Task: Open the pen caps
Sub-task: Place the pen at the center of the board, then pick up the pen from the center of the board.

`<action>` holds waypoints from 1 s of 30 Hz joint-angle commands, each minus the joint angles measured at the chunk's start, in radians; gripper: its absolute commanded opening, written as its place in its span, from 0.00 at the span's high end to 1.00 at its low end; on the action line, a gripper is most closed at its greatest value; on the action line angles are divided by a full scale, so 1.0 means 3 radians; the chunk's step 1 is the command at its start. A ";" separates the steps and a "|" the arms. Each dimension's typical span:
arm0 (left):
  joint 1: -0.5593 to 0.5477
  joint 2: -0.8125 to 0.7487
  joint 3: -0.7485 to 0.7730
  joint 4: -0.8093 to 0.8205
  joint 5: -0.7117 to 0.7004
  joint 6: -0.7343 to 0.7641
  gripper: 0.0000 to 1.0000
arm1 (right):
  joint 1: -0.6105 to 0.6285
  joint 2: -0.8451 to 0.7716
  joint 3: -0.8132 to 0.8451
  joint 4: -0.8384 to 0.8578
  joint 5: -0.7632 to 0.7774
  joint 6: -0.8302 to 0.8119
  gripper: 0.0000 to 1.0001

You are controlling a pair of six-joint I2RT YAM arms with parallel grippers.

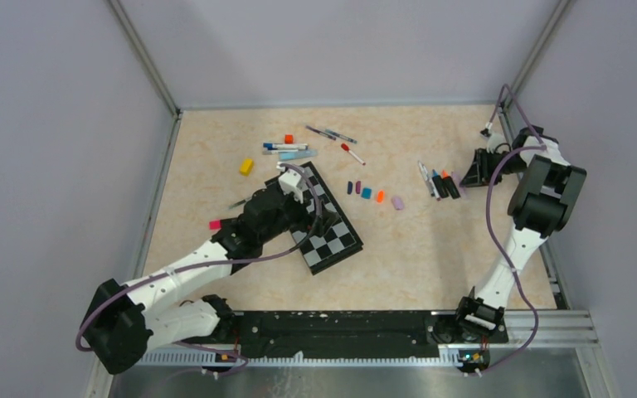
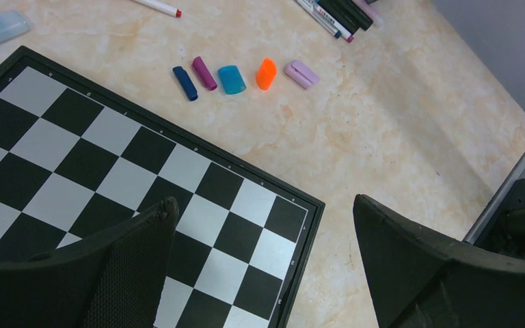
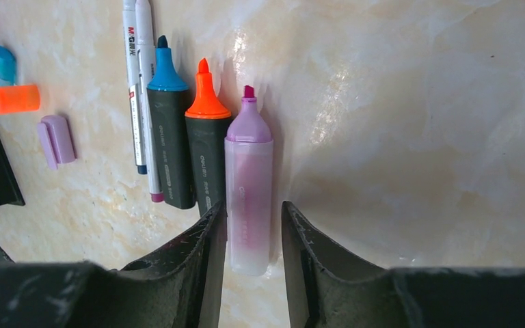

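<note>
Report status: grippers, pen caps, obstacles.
Left gripper open, over chessboard. Right gripper slightly open astride lilac highlighter, uncapped. Five pen caps off, in row.

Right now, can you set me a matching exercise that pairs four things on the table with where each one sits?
Things:
1. lilac translucent highlighter
2. stubby orange plastic cap
3. black-and-white chessboard
4. small yellow block

Places:
A. beneath the left gripper
B. alone, left of the far pens
C. between the jaws of the right gripper
D. between the teal cap and the lilac cap

Pairs: 1-C, 2-D, 3-A, 4-B.
</note>
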 commanded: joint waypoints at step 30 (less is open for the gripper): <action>0.0203 -0.0522 -0.0271 0.0094 -0.0256 -0.0632 0.01 | 0.1990 -0.0644 0.0593 0.0241 0.0411 -0.0150 0.61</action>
